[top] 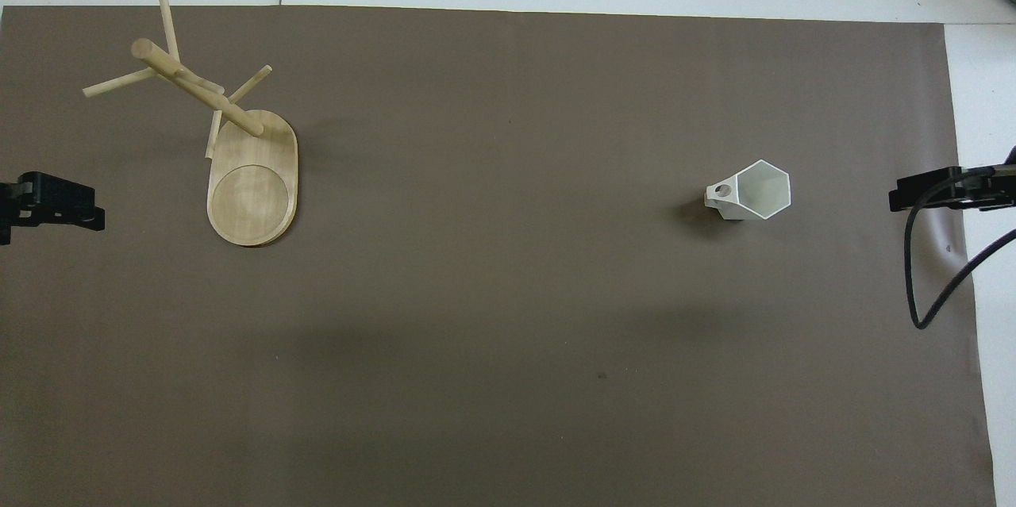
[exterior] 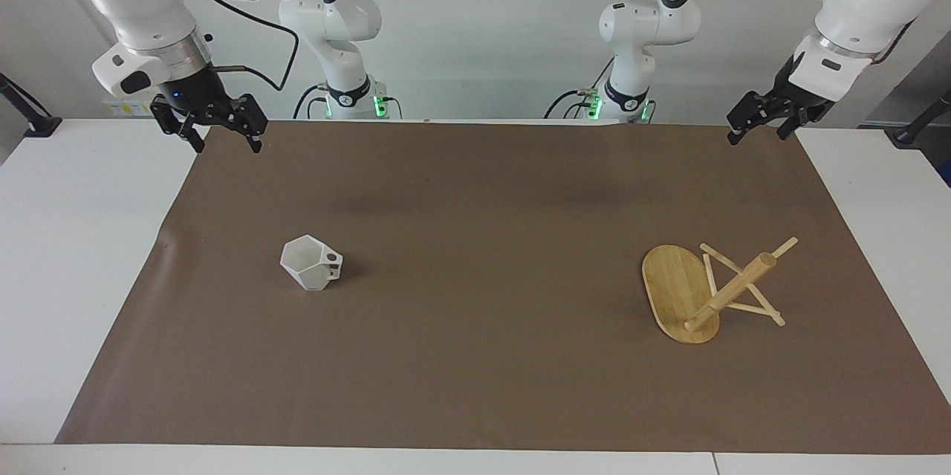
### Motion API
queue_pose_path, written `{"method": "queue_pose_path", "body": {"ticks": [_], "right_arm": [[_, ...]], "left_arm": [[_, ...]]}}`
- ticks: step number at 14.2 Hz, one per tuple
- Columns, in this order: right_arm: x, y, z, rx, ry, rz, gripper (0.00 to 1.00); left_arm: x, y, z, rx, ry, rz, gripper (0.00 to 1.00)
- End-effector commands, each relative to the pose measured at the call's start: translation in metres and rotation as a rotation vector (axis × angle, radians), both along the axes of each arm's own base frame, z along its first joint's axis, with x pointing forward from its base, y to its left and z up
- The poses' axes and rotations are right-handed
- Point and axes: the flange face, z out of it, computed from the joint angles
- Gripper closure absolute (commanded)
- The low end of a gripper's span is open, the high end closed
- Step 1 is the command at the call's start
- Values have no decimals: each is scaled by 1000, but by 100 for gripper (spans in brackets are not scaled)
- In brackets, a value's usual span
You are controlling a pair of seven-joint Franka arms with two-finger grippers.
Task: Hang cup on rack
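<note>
The white faceted cup (exterior: 310,262) stands upright on the brown mat toward the right arm's end, its pierced handle facing the left arm's end; it also shows in the overhead view (top: 758,191). The bamboo rack (exterior: 687,295) stands on its oval base toward the left arm's end, post and crossing pegs bare; it also shows in the overhead view (top: 252,182). My right gripper (exterior: 226,140) hangs open and empty over the mat at its own end, well away from the cup. My left gripper (exterior: 758,134) hangs open and empty over the mat at its own end. Both show at the overhead view's edges: right gripper (top: 905,196), left gripper (top: 87,209).
The brown mat (exterior: 483,371) covers most of the white table (exterior: 67,274). A black cable (top: 929,293) hangs from the right gripper. Nothing else lies on the mat between cup and rack.
</note>
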Motion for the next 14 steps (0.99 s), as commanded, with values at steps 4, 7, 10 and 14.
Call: {"method": "queue_pose_path", "body": {"ticks": [4, 7, 10, 14], "right_arm": [[-3, -1, 1, 6, -20, 20, 0], [-3, -1, 1, 6, -18, 20, 0], [-3, 1, 1, 8, -17, 26, 0], [-4, 1, 0, 9, -6, 24, 0]], "left_arm": [[-7, 3, 0, 14, -8, -1, 0], [-7, 3, 1, 14, -10, -2, 0], [-7, 3, 1, 14, -10, -1, 0], [-7, 3, 1, 14, -10, -2, 0]]}}
